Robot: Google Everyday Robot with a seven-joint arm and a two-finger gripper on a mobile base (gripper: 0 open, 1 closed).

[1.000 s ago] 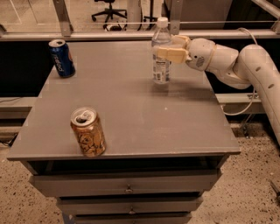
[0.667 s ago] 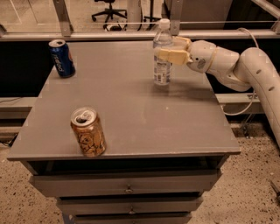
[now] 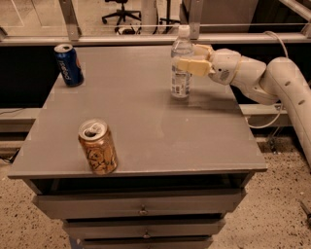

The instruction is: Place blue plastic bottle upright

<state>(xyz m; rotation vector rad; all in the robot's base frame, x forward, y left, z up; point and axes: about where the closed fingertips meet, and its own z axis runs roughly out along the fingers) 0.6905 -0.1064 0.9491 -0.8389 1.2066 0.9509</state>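
The blue plastic bottle (image 3: 181, 73) is clear with a white cap and a pale label. It stands upright on the grey table (image 3: 146, 112), at the back right. My gripper (image 3: 184, 57) reaches in from the right at the height of the bottle's shoulder. One cream finger (image 3: 190, 65) lies across the front of the bottle and the other (image 3: 202, 49) sits behind it, and the gripper is opening to release the bottle. The bottle's base appears to rest on the tabletop.
A dark blue Pepsi can (image 3: 68, 64) stands at the back left corner. An open gold can (image 3: 97, 147) stands near the front left edge. The table has drawers (image 3: 141, 209) below it. A rail and an office chair (image 3: 119, 12) are behind it.
The gripper and bottle have dipped very slightly and otherwise stay in place. The cans have not moved.
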